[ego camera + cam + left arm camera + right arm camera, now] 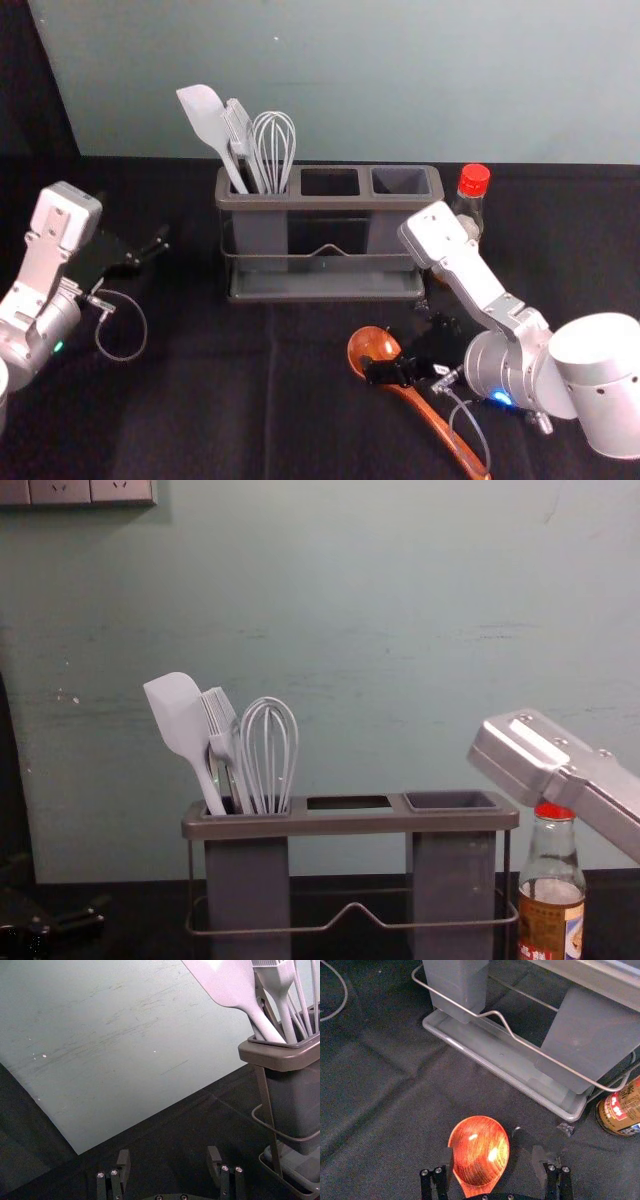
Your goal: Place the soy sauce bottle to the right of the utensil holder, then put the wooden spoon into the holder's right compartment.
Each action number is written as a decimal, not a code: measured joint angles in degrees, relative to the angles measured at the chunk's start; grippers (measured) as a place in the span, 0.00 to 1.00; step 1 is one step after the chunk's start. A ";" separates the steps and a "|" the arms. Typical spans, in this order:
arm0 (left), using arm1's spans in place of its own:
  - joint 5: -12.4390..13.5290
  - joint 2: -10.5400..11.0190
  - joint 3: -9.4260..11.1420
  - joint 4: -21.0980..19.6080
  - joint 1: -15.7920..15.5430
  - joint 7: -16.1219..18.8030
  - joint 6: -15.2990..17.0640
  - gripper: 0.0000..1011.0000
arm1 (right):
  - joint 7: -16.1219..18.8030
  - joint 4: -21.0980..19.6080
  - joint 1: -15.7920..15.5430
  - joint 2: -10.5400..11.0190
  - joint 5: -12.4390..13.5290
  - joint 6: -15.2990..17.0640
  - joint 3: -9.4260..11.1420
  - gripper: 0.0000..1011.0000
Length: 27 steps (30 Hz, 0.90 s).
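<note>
Item: one wooden spoon [373, 345], which lay on black cloth [200, 410] before the utensil holder [330, 203], the right gripper [402, 344] spread open at its bowl. Item: one soy sauce bottle [468, 207], red-capped, which stood upright just beside the holder's right end. Beyond the holder's left end hung the left gripper [148, 252], idle, fingers parted.

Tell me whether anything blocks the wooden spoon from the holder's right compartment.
No loose object visibly does. The spoon lies low in front, so it likely must rise over the holder's front rim; the soy sauce bottle stands to the right.
</note>
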 joint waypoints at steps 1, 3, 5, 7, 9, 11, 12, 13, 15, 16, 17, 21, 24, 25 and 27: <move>0.00 0.00 0.00 0.00 0.00 0.00 0.00 0.99 | 0.00 0.00 0.00 0.00 0.00 0.00 0.00 0.99; 0.00 0.00 0.00 0.00 0.00 0.00 0.00 0.99 | 0.44 0.37 0.49 -0.19 -0.32 0.43 -0.26 0.99; 0.00 0.00 0.00 0.00 0.00 0.00 0.00 0.99 | 0.96 0.93 0.88 -0.45 -0.57 0.64 -0.39 0.99; 0.00 0.00 0.00 0.00 0.00 0.00 0.00 0.99 | 1.17 1.32 1.05 -0.67 -0.68 0.65 -0.41 0.99; 0.00 0.00 0.00 0.00 0.00 0.00 0.00 0.99 | 1.59 1.96 1.22 -1.02 -0.72 0.64 -0.38 0.99; 0.00 0.00 0.00 0.00 0.00 0.00 0.00 0.99 | 1.87 2.29 1.30 -1.26 -0.76 0.61 -0.28 0.99; 0.00 0.00 0.00 0.00 0.00 0.00 0.00 0.99 | 2.08 2.63 1.38 -1.49 -0.81 0.56 -0.21 0.99; 0.00 0.00 0.00 0.00 0.00 0.00 0.00 0.99 | 2.23 2.81 1.41 -1.61 -0.86 0.52 -0.17 0.99; 0.00 0.00 0.00 0.00 0.00 0.00 0.00 0.99 | 2.55 3.17 1.42 -1.88 -1.01 0.39 -0.05 0.99; 0.00 0.00 0.00 0.00 0.00 0.00 0.00 0.99 | 2.67 3.27 1.43 -1.97 -1.07 0.35 0.01 0.99; 0.00 0.00 0.00 0.00 0.00 0.00 0.00 0.99 | 2.88 3.40 1.41 -2.11 -1.16 0.23 0.12 0.99; 0.00 0.00 0.00 0.00 0.00 0.00 0.00 0.99 | 3.30 3.70 1.41 -2.44 -1.50 0.13 0.28 0.99; 0.00 0.00 0.00 0.00 0.00 0.00 0.00 0.99 | 3.56 3.85 1.45 -2.64 -1.83 0.13 0.35 0.99; 0.00 0.00 0.00 0.00 0.00 0.00 0.00 0.99 | 3.68 3.94 1.49 -2.71 -1.92 0.13 0.36 0.99; 0.00 0.00 0.00 0.00 0.00 0.00 0.00 0.99 | 3.84 4.22 1.59 -2.92 -2.16 0.13 0.37 0.99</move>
